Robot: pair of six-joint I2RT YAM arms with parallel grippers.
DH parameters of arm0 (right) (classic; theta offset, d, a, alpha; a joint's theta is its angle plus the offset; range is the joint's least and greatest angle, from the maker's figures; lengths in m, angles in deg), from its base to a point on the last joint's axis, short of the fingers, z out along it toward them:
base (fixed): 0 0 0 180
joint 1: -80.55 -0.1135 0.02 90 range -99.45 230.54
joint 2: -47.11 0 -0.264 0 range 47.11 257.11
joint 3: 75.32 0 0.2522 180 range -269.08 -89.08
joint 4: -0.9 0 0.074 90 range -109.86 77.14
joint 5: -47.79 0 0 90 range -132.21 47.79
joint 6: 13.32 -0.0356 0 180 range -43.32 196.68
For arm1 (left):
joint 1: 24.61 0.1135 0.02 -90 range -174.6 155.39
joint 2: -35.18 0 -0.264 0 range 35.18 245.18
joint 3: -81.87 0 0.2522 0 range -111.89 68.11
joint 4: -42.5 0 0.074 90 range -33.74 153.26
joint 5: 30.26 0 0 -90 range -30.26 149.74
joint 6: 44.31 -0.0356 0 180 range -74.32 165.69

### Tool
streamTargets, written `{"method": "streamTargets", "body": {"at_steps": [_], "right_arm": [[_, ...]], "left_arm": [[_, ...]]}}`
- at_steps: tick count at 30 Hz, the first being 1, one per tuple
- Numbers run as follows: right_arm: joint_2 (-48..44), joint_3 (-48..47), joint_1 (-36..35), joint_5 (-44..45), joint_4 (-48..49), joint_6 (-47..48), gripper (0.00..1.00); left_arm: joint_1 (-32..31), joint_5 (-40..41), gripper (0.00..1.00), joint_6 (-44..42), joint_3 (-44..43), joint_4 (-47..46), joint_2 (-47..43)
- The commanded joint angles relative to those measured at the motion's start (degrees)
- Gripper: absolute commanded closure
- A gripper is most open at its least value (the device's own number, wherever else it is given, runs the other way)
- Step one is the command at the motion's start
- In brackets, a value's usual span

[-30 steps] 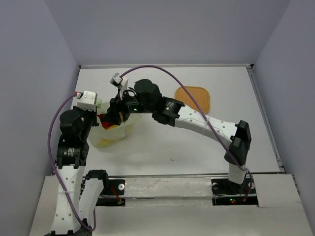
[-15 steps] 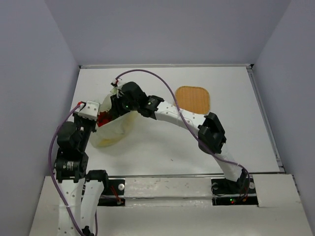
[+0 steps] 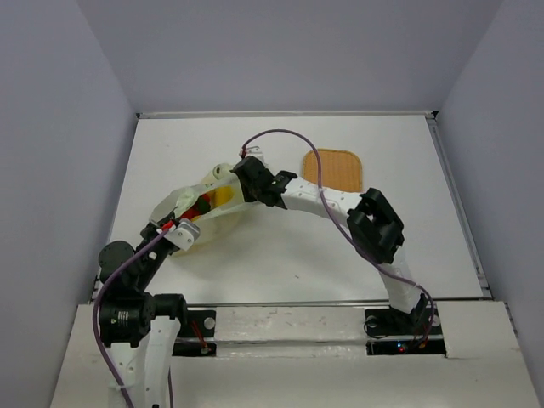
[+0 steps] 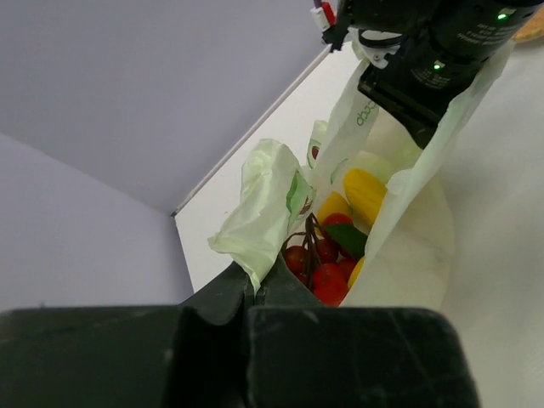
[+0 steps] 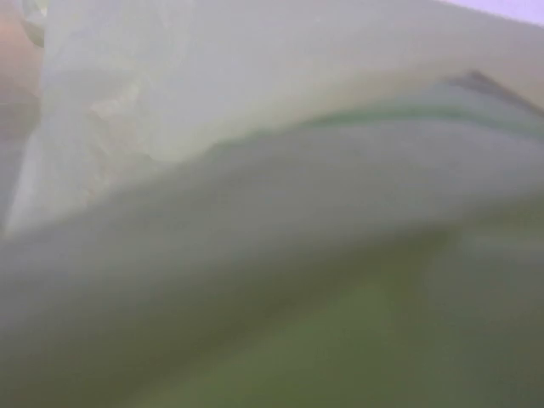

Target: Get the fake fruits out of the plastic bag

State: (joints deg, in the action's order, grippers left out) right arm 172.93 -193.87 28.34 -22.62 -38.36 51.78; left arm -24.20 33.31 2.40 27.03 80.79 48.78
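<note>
The pale yellow-green plastic bag (image 3: 223, 214) lies stretched between my two grippers, its mouth open. My left gripper (image 3: 172, 223) is shut on the bag's near-left edge; in the left wrist view a bunched fold of film (image 4: 263, 204) runs into my left gripper (image 4: 255, 287). Inside the bag lie the fake fruits (image 3: 206, 204): red balls on a dark stem (image 4: 327, 270) and yellow pieces (image 4: 365, 194). My right gripper (image 3: 240, 183) holds the far-right rim (image 4: 399, 183). The right wrist view shows only blurred bag film (image 5: 272, 204); its fingers are hidden.
An orange woven mat (image 3: 334, 169) lies on the white table (image 3: 340, 246) at the back right, just beyond my right forearm. Grey walls enclose the table on three sides.
My left gripper has pulled back toward the near edge with the bag's edge. My right gripper has moved right. The bag is drawn out longer and its mouth shows the fruits.
</note>
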Motion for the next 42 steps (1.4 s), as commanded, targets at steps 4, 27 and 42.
{"method": "streamTargets", "body": {"at_steps": [4, 27, 42], "right_arm": [[-10.24, 13.20, -3.08, 6.59, -2.01, -2.60, 0.63], [-15.33, 0.80, 6.15, 14.26, -4.56, 4.00, 0.59], [-31.58, 35.15, -6.32, -8.16, 7.22, 7.49, 0.61]], "left_arm": [[-0.05, 0.86, 1.00, 5.21, 2.05, -13.08, 3.79], [-5.42, -9.33, 1.00, 33.45, -23.62, -48.90, 46.09], [-4.80, 0.06, 1.00, 14.90, -2.96, -8.55, 19.81]]}}
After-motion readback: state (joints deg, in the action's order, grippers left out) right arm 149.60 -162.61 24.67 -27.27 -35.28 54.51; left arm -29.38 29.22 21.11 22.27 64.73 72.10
